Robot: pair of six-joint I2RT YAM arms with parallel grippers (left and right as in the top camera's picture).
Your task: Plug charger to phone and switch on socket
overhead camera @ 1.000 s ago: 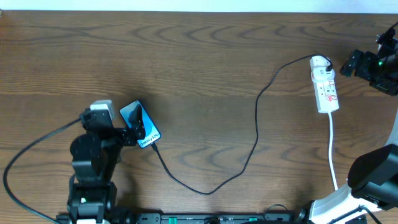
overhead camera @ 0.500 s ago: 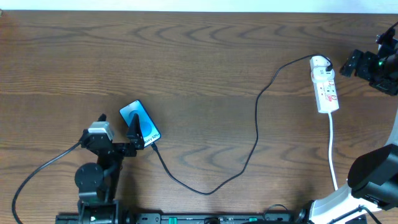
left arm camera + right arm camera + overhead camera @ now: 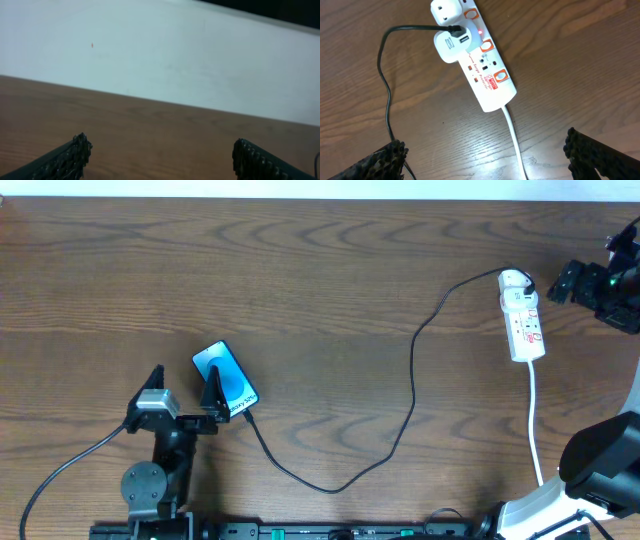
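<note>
The phone [image 3: 228, 378], blue screen up, lies at the front left of the table. The charger [image 3: 413, 380], a thin black cable, meets the phone's lower end and loops across to the socket [image 3: 522, 315], a white strip at the far right. My left gripper [image 3: 185, 388] is open; from overhead one finger overlaps the phone's left edge. The left wrist view shows only bare wood between the left gripper's [image 3: 160, 160] spread fingers. My right gripper [image 3: 484, 147] is open, drawn back from the socket [image 3: 480, 55], where the charger [image 3: 382, 75] enters a white adapter and a small red dot glows.
The strip's white cord [image 3: 534, 420] runs toward the front edge, close to the right arm's base [image 3: 600, 460]. In the right wrist view the cord [image 3: 512, 135] passes between the open fingers. A pale wall [image 3: 160, 55] borders the table's far side.
My left arm has drawn back toward the front edge, its gripper sliding off the phone. The phone, cable, socket and right arm have stayed put.
</note>
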